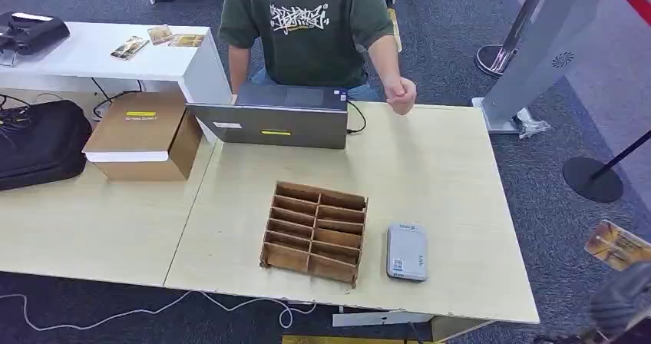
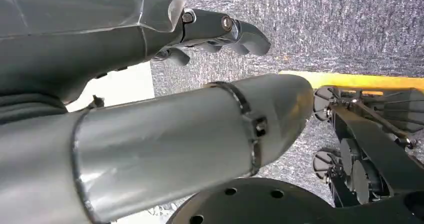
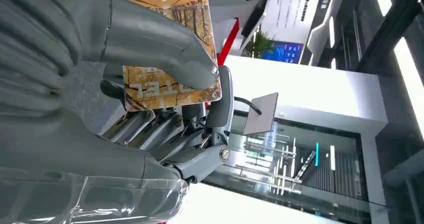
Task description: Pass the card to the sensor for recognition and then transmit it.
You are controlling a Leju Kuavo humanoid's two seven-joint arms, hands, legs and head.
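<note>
My right hand (image 3: 165,109) pinches a yellow-brown picture card (image 3: 165,84) between its thumb and fingers. In the head view that card (image 1: 616,245) hangs off the table's right side, above my right hand (image 1: 622,298) at the bottom right corner. The grey card sensor (image 1: 407,252) lies flat on the table near the front edge, well left of the card. My left hand (image 2: 215,31) hangs low over the carpet with its fingers loosely curled and nothing in them.
A wooden slotted card rack (image 1: 315,233) stands just left of the sensor. A person (image 1: 307,29) sits behind the table (image 1: 453,167) with a laptop (image 1: 280,117) in front. A cardboard box (image 1: 142,133) and a black bag (image 1: 38,140) sit at the left.
</note>
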